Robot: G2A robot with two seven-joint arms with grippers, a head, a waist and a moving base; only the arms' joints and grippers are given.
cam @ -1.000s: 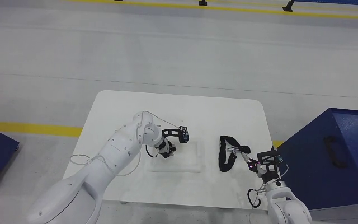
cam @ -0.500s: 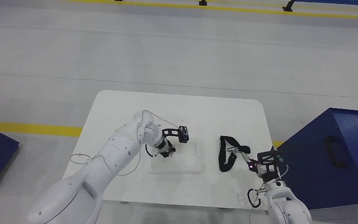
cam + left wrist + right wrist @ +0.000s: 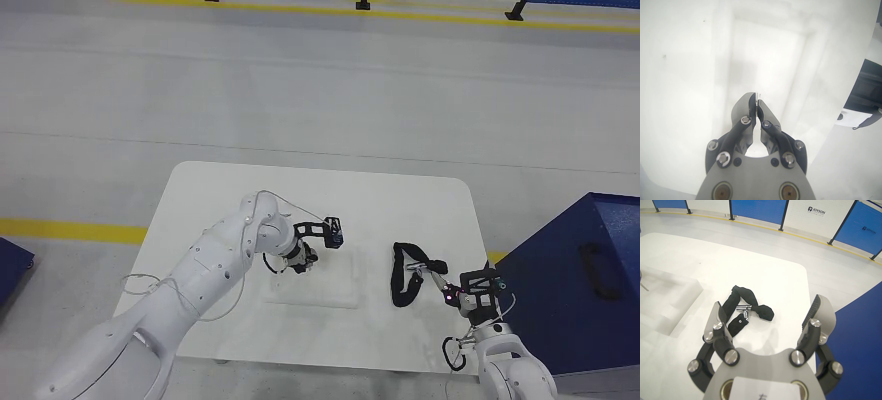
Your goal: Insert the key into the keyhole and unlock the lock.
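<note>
White round-cornered table [image 3: 210, 200] — shallow white tray [image 3: 335, 292] mid-surface, black fabric-sleeved chain lock [image 3: 746, 295] lying beside it, not touching.

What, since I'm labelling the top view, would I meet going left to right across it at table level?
left gripper pinching the key → lock → right gripper → blue box

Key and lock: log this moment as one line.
left gripper: shut on key, over tray | right gripper: open, near lock | key: not inserted
</note>
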